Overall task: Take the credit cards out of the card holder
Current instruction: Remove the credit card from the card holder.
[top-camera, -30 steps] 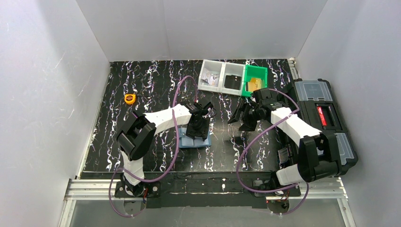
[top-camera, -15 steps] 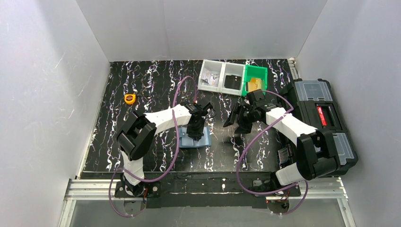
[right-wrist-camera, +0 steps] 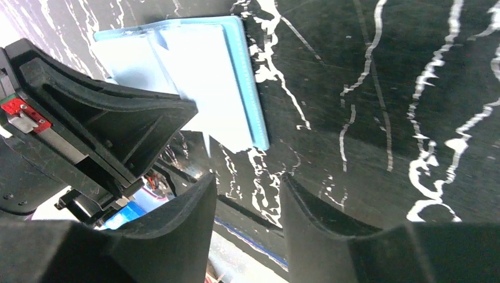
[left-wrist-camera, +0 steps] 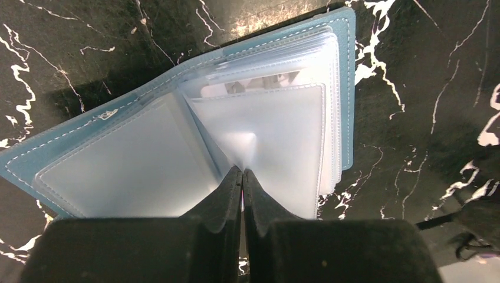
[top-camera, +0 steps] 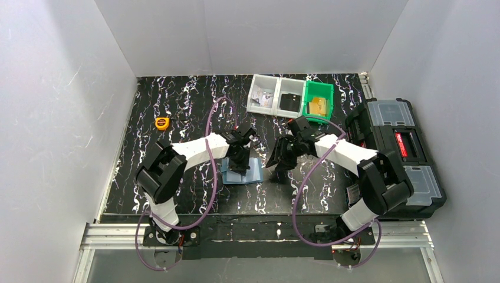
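The left gripper (left-wrist-camera: 242,177) has just closed and now pinches 1 clear sleeve (left-wrist-camera: 277,135) of the card holder (left-wrist-camera: 348,71), lying open on the table (top-camera: 177,106) between the 2 arms — and the right gripper (right-wrist-camera: 246,184), jaws apart and empty, has come beside it, likely to draw cards.

Frosted sleeves of the card holder (left-wrist-camera: 265,135) blur their contents in the left wrist view; its 6 o'clock edge hides behind the left gripper (left-wrist-camera: 242,173).
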